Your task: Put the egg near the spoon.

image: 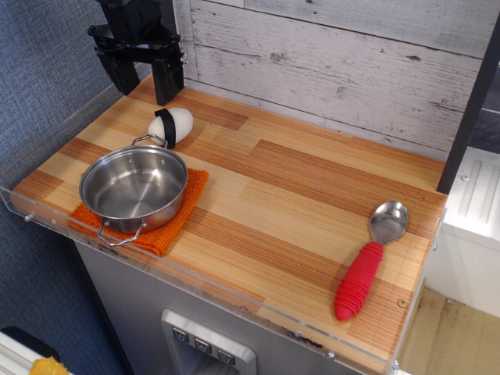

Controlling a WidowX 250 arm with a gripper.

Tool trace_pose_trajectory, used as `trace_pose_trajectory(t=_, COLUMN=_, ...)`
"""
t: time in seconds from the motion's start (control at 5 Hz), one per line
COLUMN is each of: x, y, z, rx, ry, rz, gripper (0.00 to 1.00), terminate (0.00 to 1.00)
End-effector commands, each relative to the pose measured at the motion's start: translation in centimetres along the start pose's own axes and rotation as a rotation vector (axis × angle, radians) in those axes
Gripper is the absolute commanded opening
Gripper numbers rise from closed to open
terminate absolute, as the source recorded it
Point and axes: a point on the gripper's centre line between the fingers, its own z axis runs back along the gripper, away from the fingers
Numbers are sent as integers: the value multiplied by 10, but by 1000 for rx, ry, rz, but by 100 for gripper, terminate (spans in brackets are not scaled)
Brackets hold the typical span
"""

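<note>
We note the claw [143,80] hanging with its two fingers apart above the back-left corner of the table [297,203], the egg [171,125] lying just below and slightly right of it, long axis roughly left-right, behind the steel pan [133,187].
</note>
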Motion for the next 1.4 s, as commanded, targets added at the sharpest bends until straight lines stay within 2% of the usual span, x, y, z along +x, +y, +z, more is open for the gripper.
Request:
trace_pose_trajectory(t=0.0, x=2, y=9, z=-16, rx=68, ry=-82, rz=86, gripper=100, terminate=0)
trace_pose_trajectory(t=0.2, x=0, y=8, z=-29, rx=82, ry=-108, rz=129, gripper=100, terminate=0)
trace_pose_trajectory(t=0.4, x=1, y=6, z=-36, rx=87, ry=-108, rz=145, gripper=100, terminate=0)
trace_pose_trajectory(t=0.6, x=2, y=10, z=-43, rx=61, ry=-98, rz=163, gripper=100, terminate=0)
trace_pose_trajectory(t=0.8, x=1, y=11, z=-43, rx=52, ry=-101, rz=178, gripper=0, terminate=0)
trace_pose_trajectory(t=1.2, x=-20, y=17, z=2, rx=19, ry=-195, rz=222, gripper=0, terminate=0)
